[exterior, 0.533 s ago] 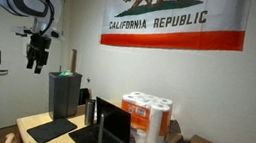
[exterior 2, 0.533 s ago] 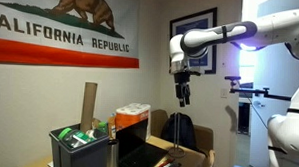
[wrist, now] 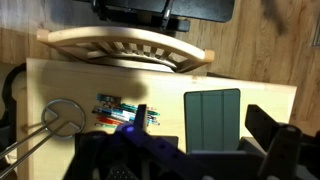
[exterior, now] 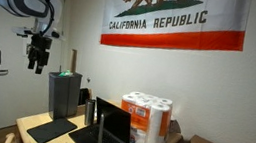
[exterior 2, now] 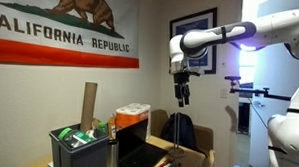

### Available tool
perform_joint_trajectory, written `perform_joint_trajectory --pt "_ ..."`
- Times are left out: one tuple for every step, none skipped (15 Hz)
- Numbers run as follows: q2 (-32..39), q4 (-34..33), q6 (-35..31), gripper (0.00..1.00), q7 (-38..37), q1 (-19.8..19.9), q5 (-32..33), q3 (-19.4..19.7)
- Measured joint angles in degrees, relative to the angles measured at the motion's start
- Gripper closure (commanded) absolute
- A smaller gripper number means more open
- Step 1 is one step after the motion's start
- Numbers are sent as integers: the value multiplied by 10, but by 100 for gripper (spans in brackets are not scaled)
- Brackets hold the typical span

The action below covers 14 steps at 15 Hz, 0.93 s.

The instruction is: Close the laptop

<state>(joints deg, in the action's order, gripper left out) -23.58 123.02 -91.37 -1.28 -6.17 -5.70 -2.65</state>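
Laptop [exterior: 108, 129] stands open on the worktop [exterior: 28, 120] beside the paper-roll pack [exterior: 146, 123], while the arm's [exterior: 27, 2] jaws hang high above, spread apart.

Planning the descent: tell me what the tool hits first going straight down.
Probably the light wooden table near the coloured pens, not the thin black laptop; depth is unclear.
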Motion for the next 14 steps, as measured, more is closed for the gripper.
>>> perform_joint_trajectory --pt "5 0 -11 0 -15 3 0 0" --pt "13 0 -27 0 -33 6 0 0" --pt "25 0 -49 0 -53 9 0 0" --pt "38 0 -75 0 -73 11 0 -2" --pt "54 0 -105 0 -94 13 0 -4" --pt "72 -1 -135 0 -116 13 0 -8" --pt "90 -4 -166 0 -139 13 0 -13" --pt "110 -8 -195 0 -163 13 0 -19" --pt "132 -15 -224 0 -189 13 0 -25" --pt "154 -25 -250 0 -217 13 5 -30" --pt "178 -37 -274 0 -249 13 15 -36" --pt "200 -51 -294 0 -282 13 29 -40" --pt "222 -66 -309 0 -315 12 48 -42" --pt "242 -81 -321 0 -349 11 70 -43"
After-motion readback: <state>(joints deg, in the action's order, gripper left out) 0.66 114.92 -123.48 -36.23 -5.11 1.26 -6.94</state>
